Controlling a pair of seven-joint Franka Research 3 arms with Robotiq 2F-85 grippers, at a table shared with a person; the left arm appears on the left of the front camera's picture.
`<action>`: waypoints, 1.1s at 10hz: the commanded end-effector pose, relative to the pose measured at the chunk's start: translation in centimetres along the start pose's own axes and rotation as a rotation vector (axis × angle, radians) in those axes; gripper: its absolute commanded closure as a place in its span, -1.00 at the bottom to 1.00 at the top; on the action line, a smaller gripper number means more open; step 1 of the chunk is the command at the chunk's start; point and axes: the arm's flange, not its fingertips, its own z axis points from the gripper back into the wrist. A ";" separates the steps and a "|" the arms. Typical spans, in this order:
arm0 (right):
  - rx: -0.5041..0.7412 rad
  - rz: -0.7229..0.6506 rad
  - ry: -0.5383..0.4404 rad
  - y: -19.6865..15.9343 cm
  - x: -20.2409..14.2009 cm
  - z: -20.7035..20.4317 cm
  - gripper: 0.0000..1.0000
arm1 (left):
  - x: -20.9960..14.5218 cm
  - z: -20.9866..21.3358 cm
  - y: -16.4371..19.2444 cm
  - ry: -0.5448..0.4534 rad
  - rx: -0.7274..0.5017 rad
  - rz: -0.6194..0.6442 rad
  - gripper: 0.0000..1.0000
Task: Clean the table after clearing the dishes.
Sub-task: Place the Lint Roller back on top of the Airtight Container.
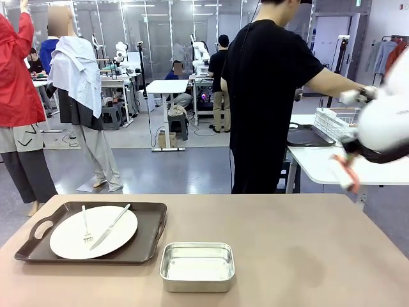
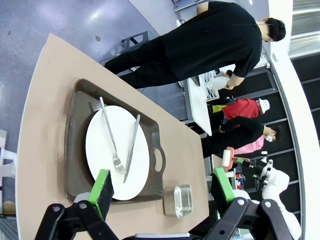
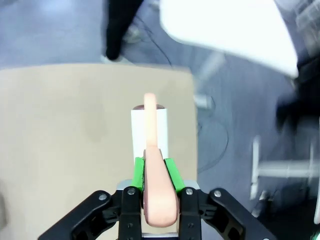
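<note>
Small rectangular steel pan (image 1: 196, 265): near centre, upright, interior reflective. Person in black (image 1: 265, 96): standing at the far side, back turned, one arm extended right toward a white wire rack (image 1: 337, 121) on a smaller white table (image 1: 319, 163) at far right. Further back left of that person: another white table (image 1: 167, 86), with cardboard boxes (image 1: 166, 138) on the floor below.

Beige table (image 1: 307, 243), dark brown tray (image 1: 149, 230), white plate (image 1: 64, 240), silvery pan (image 1: 196, 265), pink handle (image 3: 159, 195) between green pads (image 3: 171, 175)

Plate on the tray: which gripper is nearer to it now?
Left. The left gripper hangs open off to the side of the plate; the right gripper, shut on a pink-handled tool, is at the right edge of the table.
</note>
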 end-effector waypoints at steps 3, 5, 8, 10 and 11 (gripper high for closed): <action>0.237 0.630 -0.214 19.2 2.4 4.5 0.57 | 0.0 0.2 0.0 -0.005 -0.010 -0.002 -1.00; 0.389 0.889 -0.198 26.4 -0.5 5.7 0.57 | 0.0 0.2 0.0 -0.005 -0.010 -0.002 -1.00; 0.578 1.098 -0.120 30.8 -3.9 6.8 0.57 | 0.0 0.2 0.0 -0.005 -0.010 -0.002 -1.00; 0.635 1.089 -0.082 30.7 -4.2 7.9 0.57 | 0.0 0.2 0.0 -0.005 -0.010 -0.002 -1.00; 0.567 1.080 -0.132 34.0 -5.2 6.3 0.57 | 0.0 0.2 0.0 -0.005 -0.010 -0.002 -1.00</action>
